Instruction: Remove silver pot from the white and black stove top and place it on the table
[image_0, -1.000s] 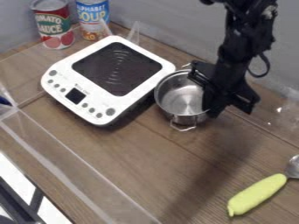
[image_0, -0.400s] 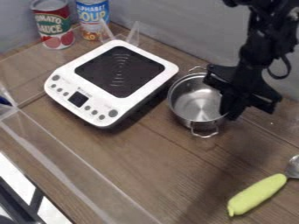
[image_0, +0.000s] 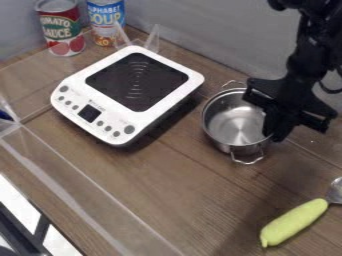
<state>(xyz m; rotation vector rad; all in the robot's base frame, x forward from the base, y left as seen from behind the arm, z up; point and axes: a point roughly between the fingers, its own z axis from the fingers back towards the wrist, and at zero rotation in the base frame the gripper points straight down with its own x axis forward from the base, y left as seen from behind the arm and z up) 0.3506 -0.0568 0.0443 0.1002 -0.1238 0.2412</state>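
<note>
Two food cans stand at the back left: a red-labelled tin can (image_0: 56, 27) and a blue-and-white-labelled tin can (image_0: 104, 18). Both carry print, "TOMATO" on the red one and "ALPHABET SOUP" on the other. The white rounded-square stove top (image_0: 127, 85) w/ black square surface has a front button panel, markings too small to make out. My black pincer (image_0: 277, 127) points straight down, jaws closed tight on the right rim of the small round shiny silver pot (image_0: 238, 128) (just the thin wall between my fingers). Pot is off the stove, over the brown wood-grain table (image_0: 160, 170), just beside the stove's right corner. Can't tell whether its base rests on the wood. A yellow-green oblong thing (image_0: 294, 221) lies front right, well apart.
</note>
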